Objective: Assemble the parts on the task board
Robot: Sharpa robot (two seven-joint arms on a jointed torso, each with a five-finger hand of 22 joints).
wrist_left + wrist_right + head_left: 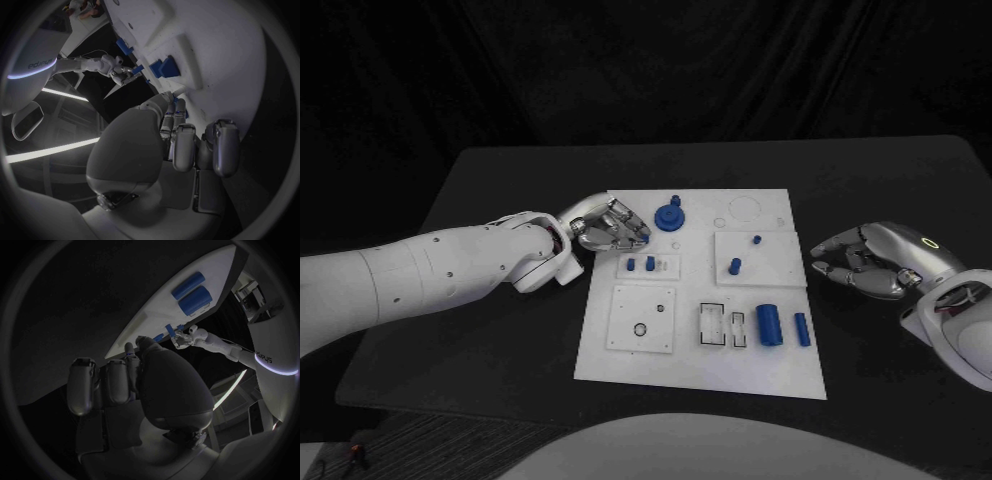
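Observation:
The white task board lies in the middle of the table. A round blue part with a peg stands near its far edge. Two small blue pieces and two short pegs sit further in. A thick blue cylinder and a thin one lie near its right side. My left hand hovers at the board's far left edge, fingers curled in. My right hand is just off the board's right edge, fingers curled. A blue speck shows by my left hand's fingertips; I cannot tell whether that hand holds it.
The black table extends on both sides of the board. Empty slots and outlines mark the board's near half, and a round recess its far right corner. A dark curtain hangs behind the table.

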